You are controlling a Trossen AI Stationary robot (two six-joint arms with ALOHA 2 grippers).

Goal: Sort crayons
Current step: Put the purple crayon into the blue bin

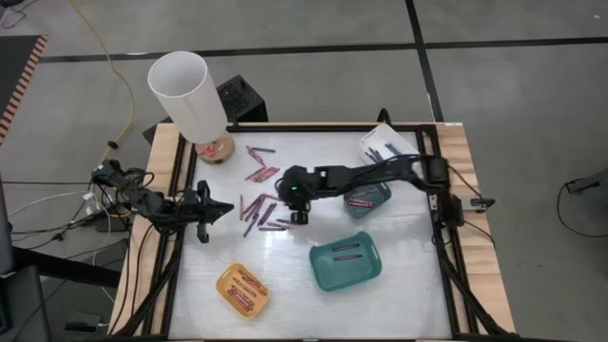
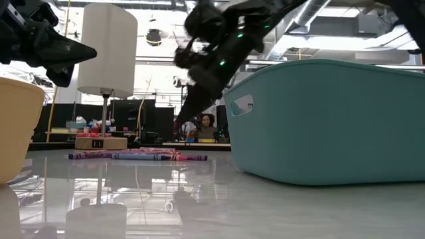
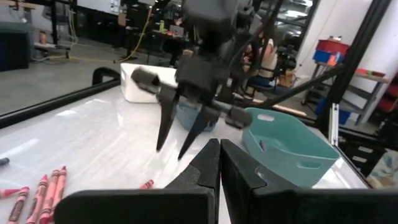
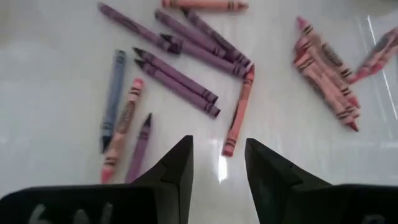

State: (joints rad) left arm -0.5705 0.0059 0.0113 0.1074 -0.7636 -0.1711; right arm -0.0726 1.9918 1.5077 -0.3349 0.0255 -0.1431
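Loose crayons lie flat on the white table in two patches: a purple, pink and blue-grey patch [image 1: 258, 215] and a red patch [image 1: 260, 174]. In the right wrist view they show as purple crayons [image 4: 180, 78], a pink one [image 4: 238, 113], a blue-grey one [image 4: 112, 99] and a red cluster [image 4: 326, 74]. My right gripper [image 1: 297, 215] hangs open over the near patch, slanting down, with nothing between its fingers [image 4: 217, 163]. My left gripper [image 1: 226, 207] waits shut at the table's left side, pointing level toward the crayons [image 3: 219, 163].
A yellow tray [image 1: 226, 294] with crayons sits near the front left, and a large teal tray [image 1: 372, 271] near the front middle. A small teal tray [image 1: 382, 198] and a white tray [image 1: 391, 142] stand at the right, under and behind the right arm. A white lamp [image 1: 185, 95] stands at the far left.
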